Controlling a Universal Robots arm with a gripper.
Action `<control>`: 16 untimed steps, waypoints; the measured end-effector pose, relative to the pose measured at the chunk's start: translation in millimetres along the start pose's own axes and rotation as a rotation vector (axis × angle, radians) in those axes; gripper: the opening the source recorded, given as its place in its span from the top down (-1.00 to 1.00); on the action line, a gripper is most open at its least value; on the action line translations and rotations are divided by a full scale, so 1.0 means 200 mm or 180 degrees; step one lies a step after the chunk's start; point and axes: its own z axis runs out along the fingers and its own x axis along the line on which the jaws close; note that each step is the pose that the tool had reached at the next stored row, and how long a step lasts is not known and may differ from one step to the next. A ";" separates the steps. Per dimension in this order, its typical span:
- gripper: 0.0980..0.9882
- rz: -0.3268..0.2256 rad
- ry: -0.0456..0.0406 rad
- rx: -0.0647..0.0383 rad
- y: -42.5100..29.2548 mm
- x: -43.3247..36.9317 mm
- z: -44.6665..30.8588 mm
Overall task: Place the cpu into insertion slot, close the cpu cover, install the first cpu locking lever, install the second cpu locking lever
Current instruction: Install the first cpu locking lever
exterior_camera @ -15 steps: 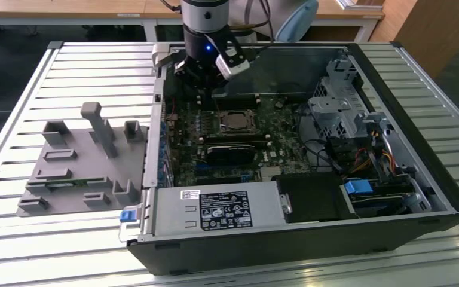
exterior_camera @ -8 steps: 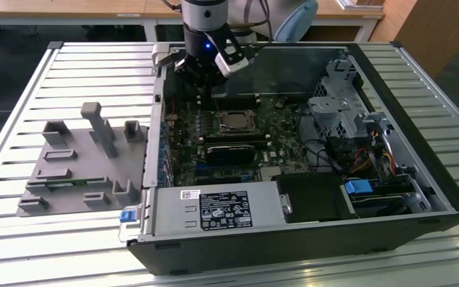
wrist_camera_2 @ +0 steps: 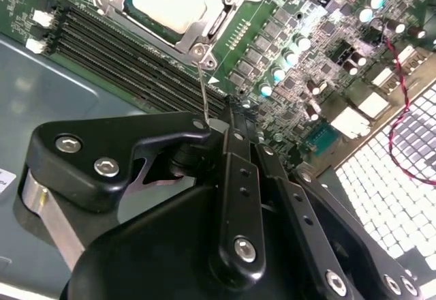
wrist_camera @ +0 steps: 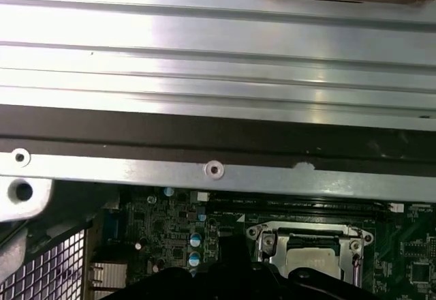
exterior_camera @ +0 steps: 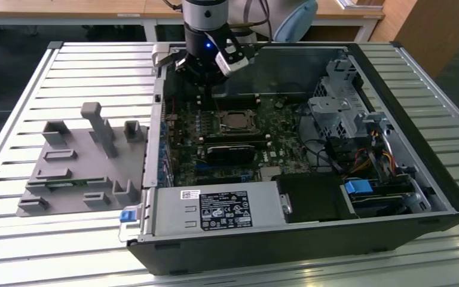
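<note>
**My claw pinches the thin lever by the chip**

My claw (wrist_camera_2: 212, 124) is squeezed shut, and its tips pinch the end of a thin wire locking lever (wrist_camera_2: 202, 88). The lever runs in a straight line from my tips to a screw at one corner of the cpu cover (wrist_camera_2: 228, 10). The cpu cover is a shiny metal frame, and it lies flat. Through its big window I see the silver top of the cpu (wrist_camera_2: 170, 0), sitting in the insertion slot (exterior_camera: 235, 127). Long black memory slots (wrist_camera_2: 116, 54) run just beside the cpu cover. All of this sits on the green circuit board (wrist_camera_2: 286, 61). A red and black twisted wire (wrist_camera_2: 398, 75) lies over one edge of the board. In the exterior view my claw hangs over the board, inside the open computer case (exterior_camera: 421, 197). The case lies on a silver slatted table (exterior_camera: 94, 60). A grey holder block (exterior_camera: 78, 173) rests on the table at the exterior view's left, just beside the case.
</note>
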 end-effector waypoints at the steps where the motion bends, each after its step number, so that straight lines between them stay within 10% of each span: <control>1: 0.98 0.0000 0.0000 0.0000 0.001 -0.006 0.000; 16: 0.98 0.0000 0.0000 0.0000 0.001 -0.075 0.002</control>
